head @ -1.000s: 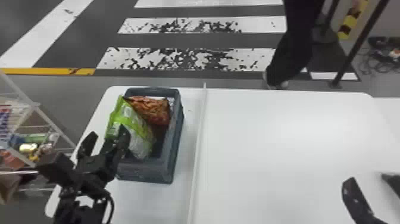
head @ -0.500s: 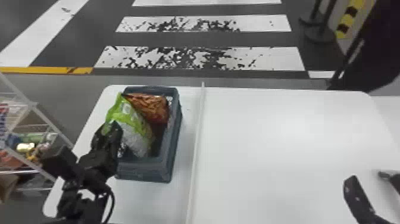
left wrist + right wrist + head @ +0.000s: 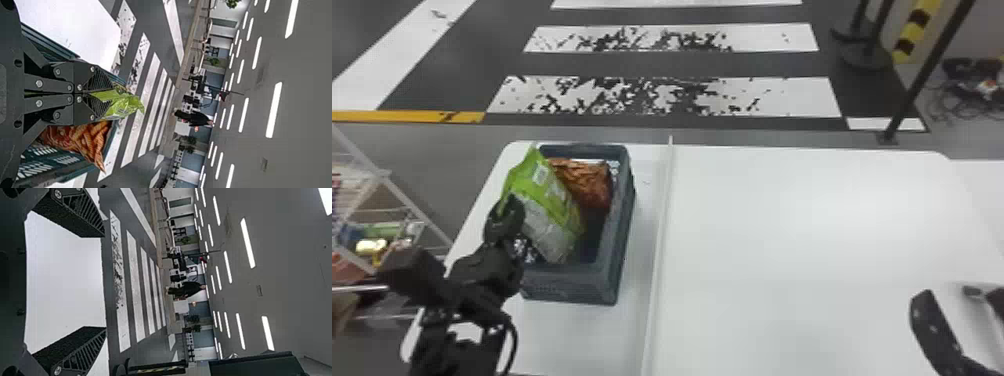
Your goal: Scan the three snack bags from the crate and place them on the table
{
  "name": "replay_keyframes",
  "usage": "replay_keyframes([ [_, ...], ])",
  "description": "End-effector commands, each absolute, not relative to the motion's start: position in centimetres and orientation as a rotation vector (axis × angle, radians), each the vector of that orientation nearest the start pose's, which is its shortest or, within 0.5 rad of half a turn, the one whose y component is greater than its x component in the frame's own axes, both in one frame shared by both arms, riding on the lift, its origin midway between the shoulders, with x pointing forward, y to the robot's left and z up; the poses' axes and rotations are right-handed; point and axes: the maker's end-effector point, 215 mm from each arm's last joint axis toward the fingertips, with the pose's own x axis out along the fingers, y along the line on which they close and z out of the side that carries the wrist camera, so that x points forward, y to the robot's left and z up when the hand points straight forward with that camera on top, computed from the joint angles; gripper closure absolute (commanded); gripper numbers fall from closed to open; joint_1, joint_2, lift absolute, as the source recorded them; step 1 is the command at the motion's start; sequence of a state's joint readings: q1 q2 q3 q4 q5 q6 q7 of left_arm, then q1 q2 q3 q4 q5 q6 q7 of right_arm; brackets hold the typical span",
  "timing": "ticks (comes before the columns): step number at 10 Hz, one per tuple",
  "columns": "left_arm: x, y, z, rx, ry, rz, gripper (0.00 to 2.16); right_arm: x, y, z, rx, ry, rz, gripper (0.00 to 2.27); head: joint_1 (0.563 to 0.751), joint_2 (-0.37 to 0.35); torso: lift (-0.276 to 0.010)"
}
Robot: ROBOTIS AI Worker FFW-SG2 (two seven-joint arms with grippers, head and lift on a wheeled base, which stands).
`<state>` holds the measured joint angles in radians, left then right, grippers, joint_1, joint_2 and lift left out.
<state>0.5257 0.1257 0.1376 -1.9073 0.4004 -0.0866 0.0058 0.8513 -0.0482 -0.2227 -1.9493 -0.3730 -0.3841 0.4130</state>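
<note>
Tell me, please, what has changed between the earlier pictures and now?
The left gripper, first open beside the green bag, has closed on it and taken hold. The bag has shifted slightly up and toward the robot's left. Nothing was let go. The orange bag and the crate stayed in place, and the right gripper remained open.
</note>
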Motion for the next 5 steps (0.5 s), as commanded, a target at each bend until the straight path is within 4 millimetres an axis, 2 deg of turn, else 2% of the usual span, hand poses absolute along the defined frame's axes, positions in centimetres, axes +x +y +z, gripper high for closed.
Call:
replay_keyframes([
  [1, 41.5, 32.0, -34.6, -0.218, 0.018, 0.09, 2.13, 30.5, -30.0, -37.9, 0.159, 0.013, 0.131, 0.09, 0.695, 0.066, -0.036],
  [3, 40.3, 30.0, -29.3, -0.204, -0.045, 0.045, 2.13, 30.8, -31.1, -37.3, 0.149, 0.006, 0.113, 0.09, 0.695, 0.028, -0.036],
  [5, 39.3, 26.6, -25.7, -0.207, -0.056, -0.028, 2.13, 31.3, -32.2, -36.8, 0.137, -0.002, 0.088, 0.09, 0.695, -0.033, -0.036],
])
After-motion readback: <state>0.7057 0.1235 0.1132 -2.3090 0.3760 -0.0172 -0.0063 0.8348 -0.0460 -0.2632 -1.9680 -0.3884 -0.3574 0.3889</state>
